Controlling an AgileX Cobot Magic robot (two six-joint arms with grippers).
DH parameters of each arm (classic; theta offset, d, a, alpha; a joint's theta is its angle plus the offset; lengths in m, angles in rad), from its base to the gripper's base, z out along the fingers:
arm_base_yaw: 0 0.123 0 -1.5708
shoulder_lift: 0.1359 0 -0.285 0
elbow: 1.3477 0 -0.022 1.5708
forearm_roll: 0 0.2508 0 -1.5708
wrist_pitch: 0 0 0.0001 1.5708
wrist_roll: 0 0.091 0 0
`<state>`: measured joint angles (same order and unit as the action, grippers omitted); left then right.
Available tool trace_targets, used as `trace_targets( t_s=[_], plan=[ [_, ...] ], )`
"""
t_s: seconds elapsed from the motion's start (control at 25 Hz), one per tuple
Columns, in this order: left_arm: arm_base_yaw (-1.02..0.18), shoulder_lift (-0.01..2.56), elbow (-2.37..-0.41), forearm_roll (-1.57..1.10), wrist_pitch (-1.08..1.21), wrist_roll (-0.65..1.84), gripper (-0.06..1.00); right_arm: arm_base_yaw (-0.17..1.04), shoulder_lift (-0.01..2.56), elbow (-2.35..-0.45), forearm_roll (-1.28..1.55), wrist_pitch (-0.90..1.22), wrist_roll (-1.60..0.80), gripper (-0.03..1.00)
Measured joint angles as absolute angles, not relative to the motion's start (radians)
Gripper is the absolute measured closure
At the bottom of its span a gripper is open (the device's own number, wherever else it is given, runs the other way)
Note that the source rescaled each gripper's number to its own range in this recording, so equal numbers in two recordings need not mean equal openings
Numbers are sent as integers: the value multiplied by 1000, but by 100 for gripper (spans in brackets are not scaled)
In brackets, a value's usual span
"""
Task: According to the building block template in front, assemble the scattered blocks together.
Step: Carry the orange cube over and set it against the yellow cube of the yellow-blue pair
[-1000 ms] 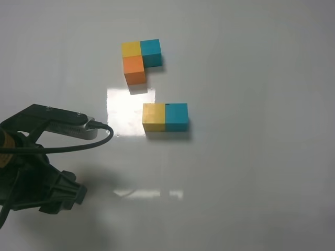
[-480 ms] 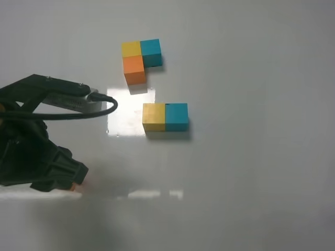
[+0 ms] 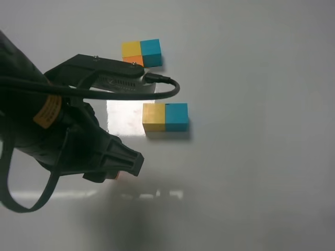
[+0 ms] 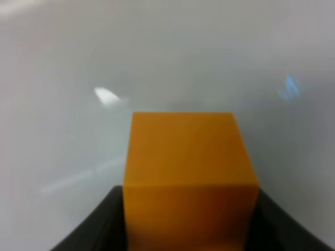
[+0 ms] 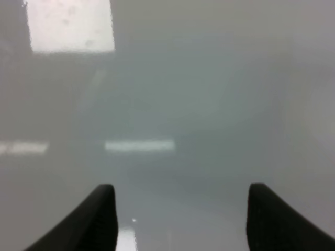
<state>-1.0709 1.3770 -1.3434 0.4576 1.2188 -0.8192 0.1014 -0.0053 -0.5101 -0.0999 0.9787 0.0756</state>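
The template, a small L of yellow (image 3: 131, 49), teal (image 3: 151, 52) and orange (image 3: 133, 60) cubes, lies at the back; my left arm hides most of its orange cube. The scattered yellow cube (image 3: 154, 116) and teal cube (image 3: 176, 116) sit side by side, touching, mid-table. My left gripper (image 3: 119, 171) is shut on the scattered orange cube (image 4: 191, 162) and holds it above the table, in front and to the left of that pair; only a sliver of the cube (image 3: 116, 175) shows from above. My right gripper (image 5: 180, 212) is open and empty over bare table.
The white table (image 3: 251, 157) has a bright glare patch (image 3: 124, 116) just left of the yellow cube. The raised left arm (image 3: 63, 125) covers much of the left half of the high view. The right arm is out of the high view.
My left arm has risen and swung right with the orange cube in its gripper. It now looms larger and hides most of the template's orange cube. The other cubes have not moved.
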Motion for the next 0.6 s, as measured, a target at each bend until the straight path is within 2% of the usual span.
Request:
trace_targets(
  t_s=[0.6],
  plan=[
    [-1080,1419,-1381,511,1152,-924,72,101,-5,-510,-100,979,75,58]
  ],
)
